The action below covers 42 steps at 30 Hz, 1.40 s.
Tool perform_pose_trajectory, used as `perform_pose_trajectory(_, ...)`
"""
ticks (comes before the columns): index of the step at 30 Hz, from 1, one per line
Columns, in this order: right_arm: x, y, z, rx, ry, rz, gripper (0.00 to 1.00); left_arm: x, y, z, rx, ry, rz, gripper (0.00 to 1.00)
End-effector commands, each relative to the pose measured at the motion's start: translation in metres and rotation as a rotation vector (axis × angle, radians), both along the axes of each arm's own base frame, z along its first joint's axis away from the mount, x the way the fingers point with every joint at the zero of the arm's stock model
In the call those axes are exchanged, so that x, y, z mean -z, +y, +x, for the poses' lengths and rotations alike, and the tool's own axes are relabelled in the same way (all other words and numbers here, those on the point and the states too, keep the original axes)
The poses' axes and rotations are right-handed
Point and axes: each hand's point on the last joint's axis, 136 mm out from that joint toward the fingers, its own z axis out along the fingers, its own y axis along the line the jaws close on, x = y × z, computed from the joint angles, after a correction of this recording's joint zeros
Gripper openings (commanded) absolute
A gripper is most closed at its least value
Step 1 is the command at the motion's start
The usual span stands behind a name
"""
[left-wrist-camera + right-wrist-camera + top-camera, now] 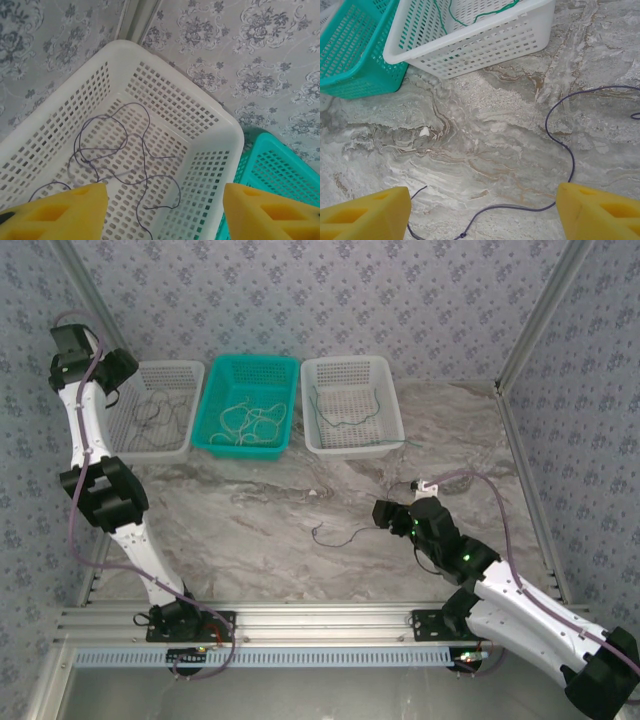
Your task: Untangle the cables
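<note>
Three plastic baskets full of holes, in a row at the far side of the grey marble table [250, 540]: left white basket [160, 453], teal basket [240, 452] in the middle, right white basket [355, 452].

In the left white basket, a thin dark purple wire [145, 150], all loopy. In the teal basket, a heap of thin pale yellow wires [250, 422]. In the right white basket, a thin green wire [345, 420].

Out on the bare table, a loose purple wire [570, 160], lying in a wavy line.

Left gripper [165, 187] up above the left white basket, yellow fingers [60, 210] wide apart, nothing between them.

Right gripper [484, 189] low over the table, fingers wide apart too, holding nothing. Loose purple wire on the marble between them, close to the right one; touching it or not, hard to tell.
</note>
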Motion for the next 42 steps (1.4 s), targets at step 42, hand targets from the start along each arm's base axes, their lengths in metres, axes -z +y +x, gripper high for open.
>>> perform_pose_trajectory(42,0.012,-0.092,0.013,0.533,0.522,0.139,0.81,0.097,-0.594,-0.277,1.325,-0.082,0.075,0.61)
